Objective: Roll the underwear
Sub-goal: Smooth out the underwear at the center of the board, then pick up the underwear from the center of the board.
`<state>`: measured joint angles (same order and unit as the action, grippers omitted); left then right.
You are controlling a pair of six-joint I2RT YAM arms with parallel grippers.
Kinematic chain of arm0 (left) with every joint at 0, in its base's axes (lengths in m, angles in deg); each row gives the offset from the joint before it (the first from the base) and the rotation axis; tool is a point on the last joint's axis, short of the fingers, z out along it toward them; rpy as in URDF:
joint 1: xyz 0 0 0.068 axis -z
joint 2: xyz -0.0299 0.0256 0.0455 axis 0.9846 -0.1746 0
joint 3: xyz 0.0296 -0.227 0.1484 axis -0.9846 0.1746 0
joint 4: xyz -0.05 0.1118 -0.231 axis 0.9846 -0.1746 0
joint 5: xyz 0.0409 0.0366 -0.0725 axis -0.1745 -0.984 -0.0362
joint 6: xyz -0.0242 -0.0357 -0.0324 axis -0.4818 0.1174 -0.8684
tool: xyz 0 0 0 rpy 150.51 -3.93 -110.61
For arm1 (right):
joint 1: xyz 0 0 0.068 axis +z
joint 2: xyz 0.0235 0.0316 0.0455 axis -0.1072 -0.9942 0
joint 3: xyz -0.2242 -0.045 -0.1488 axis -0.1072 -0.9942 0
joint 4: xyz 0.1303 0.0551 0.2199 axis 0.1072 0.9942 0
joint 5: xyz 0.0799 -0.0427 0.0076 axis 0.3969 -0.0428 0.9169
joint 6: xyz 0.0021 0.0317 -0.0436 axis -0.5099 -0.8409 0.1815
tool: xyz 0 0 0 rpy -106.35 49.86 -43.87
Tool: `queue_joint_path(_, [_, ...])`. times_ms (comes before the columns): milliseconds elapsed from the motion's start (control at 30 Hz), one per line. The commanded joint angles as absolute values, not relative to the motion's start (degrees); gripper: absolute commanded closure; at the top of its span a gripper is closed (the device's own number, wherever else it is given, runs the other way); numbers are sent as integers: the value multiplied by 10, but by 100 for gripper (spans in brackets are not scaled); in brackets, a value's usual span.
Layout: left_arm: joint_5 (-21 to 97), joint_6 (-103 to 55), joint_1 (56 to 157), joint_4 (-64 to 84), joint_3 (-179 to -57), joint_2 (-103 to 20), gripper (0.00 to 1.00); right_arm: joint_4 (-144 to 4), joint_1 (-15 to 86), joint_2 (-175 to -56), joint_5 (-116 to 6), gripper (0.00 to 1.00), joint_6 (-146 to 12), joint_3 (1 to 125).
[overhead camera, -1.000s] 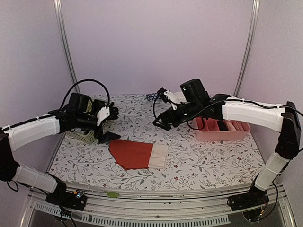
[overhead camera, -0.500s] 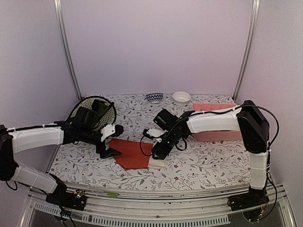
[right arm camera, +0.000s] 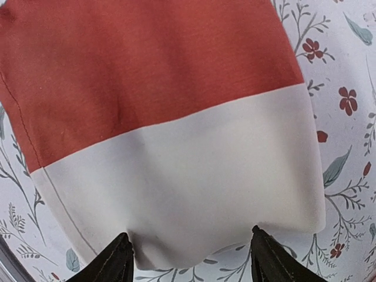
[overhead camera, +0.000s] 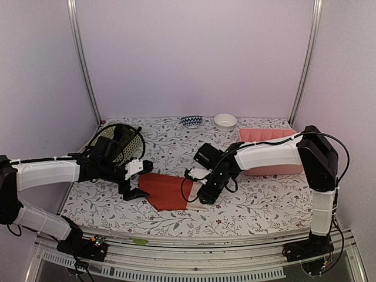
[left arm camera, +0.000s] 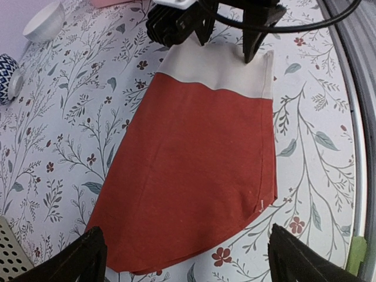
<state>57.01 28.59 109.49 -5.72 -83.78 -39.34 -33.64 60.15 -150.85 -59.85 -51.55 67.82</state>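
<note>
- Left gripper (left arm camera: 191, 258): jaws fully apart, empty, straddling the red end of the red-orange underwear (left arm camera: 194, 176).
- Right gripper (right arm camera: 191, 258): jaws partly open, fingertips pressing the cream band (right arm camera: 194, 188) edge; cloth not clamped.

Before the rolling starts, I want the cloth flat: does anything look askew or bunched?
The underwear lies mostly flat; its cream band puckers slightly where the right gripper presses. At far left, the green basket stands upright.
</note>
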Motion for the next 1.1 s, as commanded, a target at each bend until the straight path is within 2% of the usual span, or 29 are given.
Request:
queue_joint_path(0, [586, 319, 1105, -63, -823, -391, 4, -356, 602, -1433, -579, 33, -521, 653])
queue_joint_path(100, [610, 338, 1118, -71, -811, -379, 9, -408, 603, -1375, -534, 41, -499, 600])
queue_joint_path(267, [624, 352, 1156, -49, -777, -377, 41, -505, 622, -1296, -498, 57, -453, 495])
queue_joint_path(433, [599, 351, 1188, -3, -763, -404, 54, -542, 640, -1305, -494, 65, -429, 454])
queue_joint_path(533, [594, 345, 1190, 7, -768, -417, 57, -545, 646, -1327, -504, 65, -416, 457])
queue_joint_path(1067, [608, 344, 1189, 12, -741, -404, 59, -546, 652, -1409, -528, 65, -379, 470])
